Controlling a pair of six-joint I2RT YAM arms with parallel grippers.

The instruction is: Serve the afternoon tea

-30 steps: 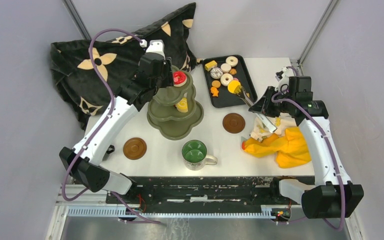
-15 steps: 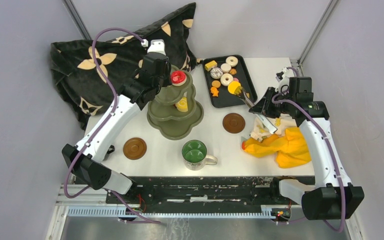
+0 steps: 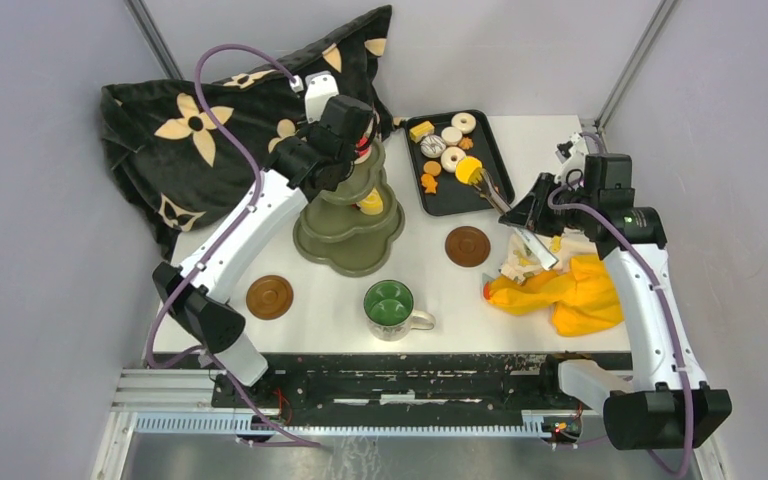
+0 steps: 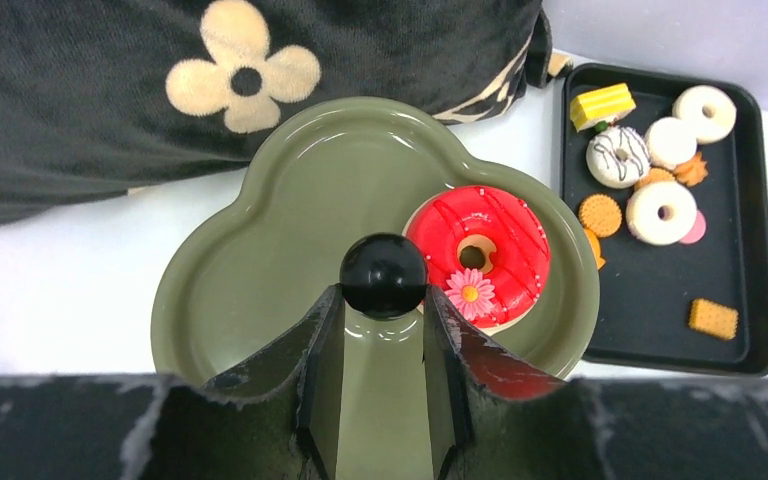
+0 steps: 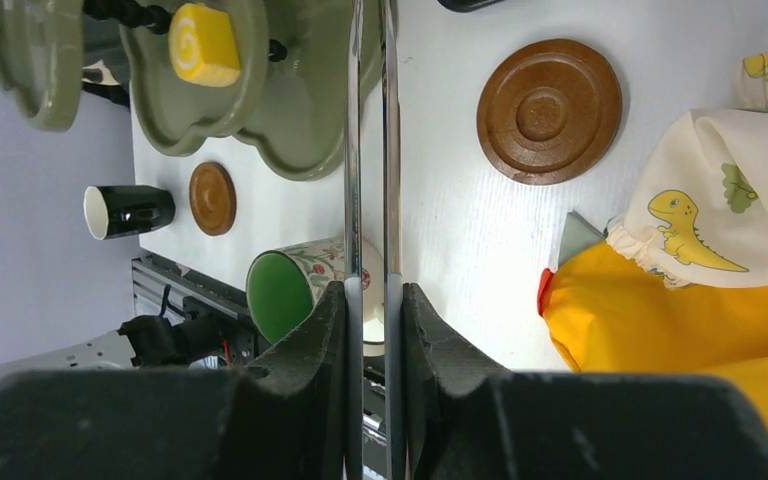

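The left gripper (image 4: pixel 382 292) is down over the top of the olive-green three-tier stand (image 3: pixel 345 250), and its two fingers are pressed against either side of the black knob (image 4: pixel 383 272), pinching it. Just beside the knob on the top tier lies a red-iced donut (image 4: pixel 477 255) with a little pink flower, close against the right-hand finger. A yellow swirl cake (image 3: pixel 370 205) sits on the middle tier below. The stand is left of the centre of the table (image 3: pixel 430 290), close against a black cushion (image 3: pixel 190 120) with cream flowers lying behind it. To its right is a black tray (image 3: pixel 440 195) carrying white donuts, cookies and a yellow layered cake slice (image 4: pixel 602 103). The right gripper (image 5: pixel 372 290) is clamped on a pair of metal tongs (image 5: pixel 390 150), which reach out over the near end of the tray and hold a yellow pastry (image 3: pixel 468 172) at their tips. One round brown saucer (image 3: pixel 467 245) lies in front of the tray, the other (image 3: pixel 269 296) near the left arm. The green-lined mug (image 3: pixel 390 303) stands at the near edge between them. A crumpled yellow cloth (image 3: pixel 570 290) lies under the right arm, with a dinosaur-print fabric (image 5: pixel 720 220) against it. The left arm reaches up along the stand's left side and hides part of the upper tiers from above.
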